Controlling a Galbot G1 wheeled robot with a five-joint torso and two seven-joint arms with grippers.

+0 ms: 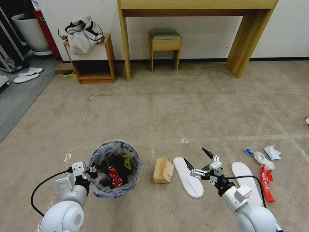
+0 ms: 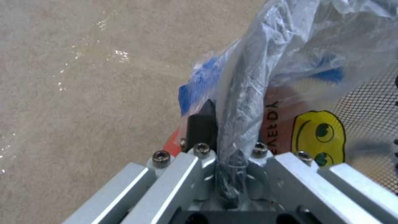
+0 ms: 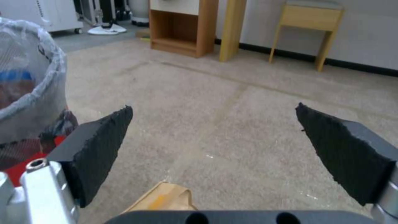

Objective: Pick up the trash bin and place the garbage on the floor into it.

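**Bin gripped at its rim, right gripper spread over the litter**

From the head view, the two arms come in nearest, low at the front. The left gripper (image 1: 91,174) is clamped on the near-left rim of the trash bin (image 1: 132,180), pinching the clear liner bag there. The bin sits on the carpet at near left, and inside it lies a crushed red can (image 1: 115,176). Just right of the bin lies a crumpled brown paper bag (image 1: 163,170), and right of that a white slipper (image 1: 188,181). The right gripper (image 1: 197,159) hovers over this slipper with its fingers wide apart, holding nothing. A second white slipper (image 1: 240,174) lies further right, partly under the right arm. Beyond it are a red wrapper (image 1: 266,183) and white-blue crumpled papers (image 1: 268,154). Far off stand a wooden desk (image 1: 193,9), a small stool (image 1: 165,43) and a low shelf (image 1: 93,61) with a grey-white jacket (image 1: 82,33) on top.

In the left wrist view, the metal finger bases sit closest; one dark finger (image 2: 202,124) presses against the bagged rim (image 2: 242,102), with the yellow face mark (image 2: 317,133) just beside it.

In the right wrist view, the two black fingertips (image 3: 99,146) stand well apart over bare carpet, with the paper bag's top (image 3: 166,196) close beneath them and the lined bin (image 3: 37,93) off to one side.
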